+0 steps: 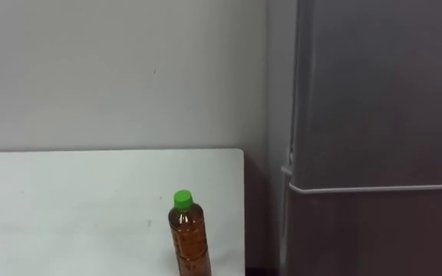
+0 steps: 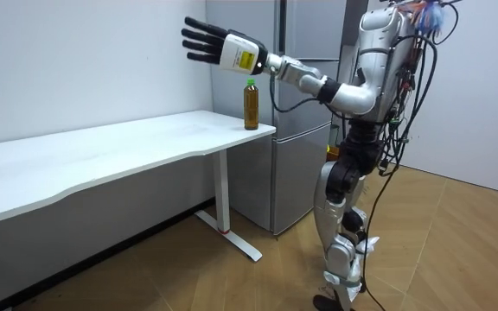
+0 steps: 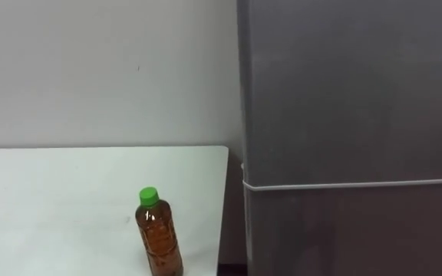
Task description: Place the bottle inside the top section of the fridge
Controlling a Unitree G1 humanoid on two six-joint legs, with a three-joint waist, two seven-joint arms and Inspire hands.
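Note:
A clear bottle [image 1: 190, 239] of brown drink with a green cap stands upright near the right end of the white table [image 1: 67, 207]. It also shows in the right eye view [image 3: 158, 239] and in the room view [image 2: 251, 104]. The grey fridge [image 1: 374, 100] stands just right of the table with both doors closed; a pale seam [image 1: 374, 188] divides the upper door from the lower. In the room view my left hand [image 2: 223, 47] is raised on a stretched-out arm, fingers straight and spread, above and to the room view's left of the bottle, holding nothing.
A narrow gap [image 1: 263, 222] separates the table's right edge from the fridge. A plain wall [image 1: 113, 69] runs behind the table. In the room view I stand on a wooden floor [image 2: 456, 242] before the table's end and the fridge [image 2: 305, 52].

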